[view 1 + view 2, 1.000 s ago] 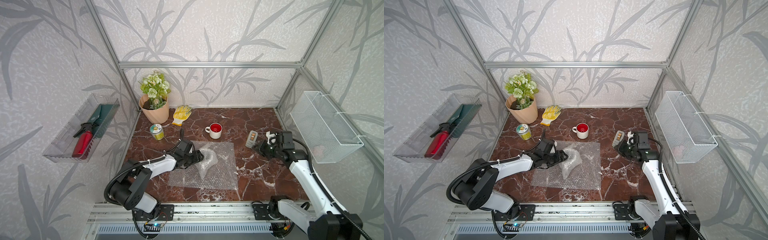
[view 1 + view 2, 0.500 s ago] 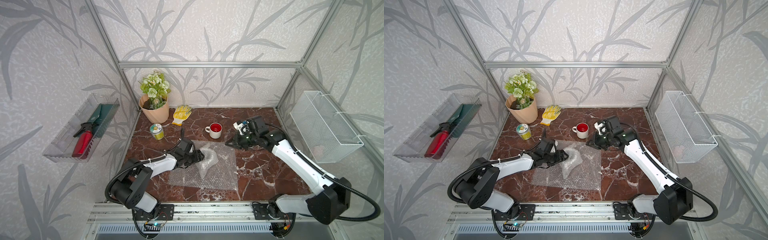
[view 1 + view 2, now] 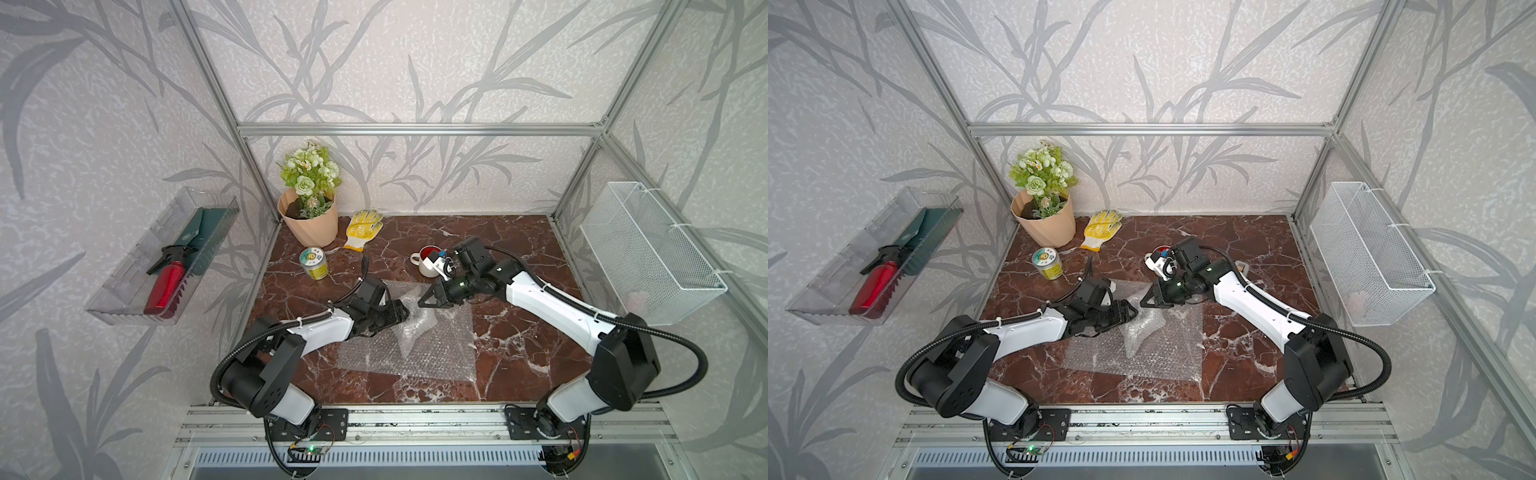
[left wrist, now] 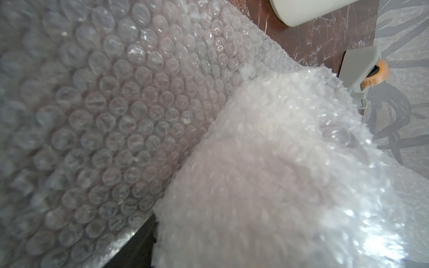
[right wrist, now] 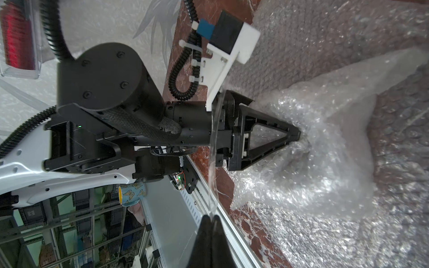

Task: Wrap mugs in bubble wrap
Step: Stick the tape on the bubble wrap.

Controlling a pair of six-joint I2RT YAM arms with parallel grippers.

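Black plastic, the left end effector is still pressing its tips into the raised fold of the bubble wrap, as it was a second ago. Whether it is clamping anything there cannot be told. The right end effector, closed and carrying a thin strip of clear tape, has been swinging in from the table's right side. It is now hovering over the sheet's far edge, its tips facing the left one's and just apart. The white mug with the glossy red inside is standing upright just behind it, off the wrap.

Red-brown veined marble is covering the table. A clear wall tray is holding a red bottle. A peach flowerpot, a yellow-dotted glove and a small tin can are sitting at the far left. A white wire basket is hanging on the right wall.
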